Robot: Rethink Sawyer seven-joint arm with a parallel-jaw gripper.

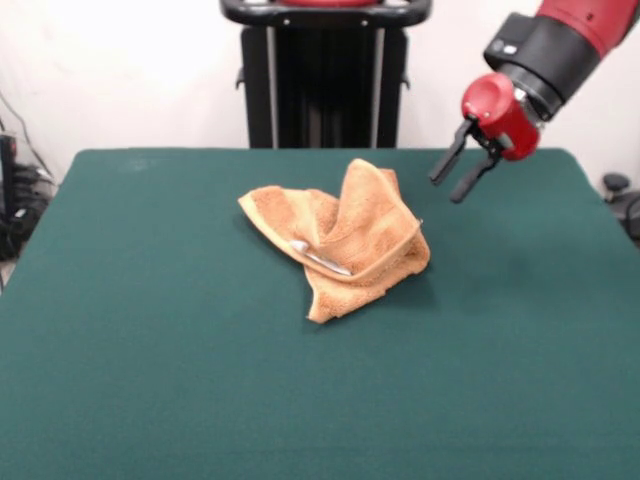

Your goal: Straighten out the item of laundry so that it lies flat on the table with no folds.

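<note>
At the far left of the front view, dark cables and equipment (18, 195) are seen beside the table's edge, against a pale wall. The table (140, 380) is covered in dark green cloth and fills most of the picture.

Near the middle of the table, slightly toward the far side, the towel (345, 240) is found in a crumpled heap. It is not laid flat: one part is spread low toward the left, while another part is pushed up into a peak at the back, and a folded corner hangs down toward the near edge. A small silver spoon (320, 257) is shown lying across the folds near the middle of the heap. A woven border band is seen along the raised edge on the right side.

Behind the towel, at the top centre, the black pedestal (325, 75) is set at the table's far side.

To the right, the red and black arm (560, 45) is brought down into view from the upper right corner, slanted toward the lower left. The gripper (455, 178) is held in the air above the table's far right part, near the towel's right side but apart from it. Its two black fingers (449, 155) are pointed down and to the left, parted with a clear gap between them, and nothing is held between them.

At the far right edge, a dark object (622, 195) is seen beyond the table.
</note>
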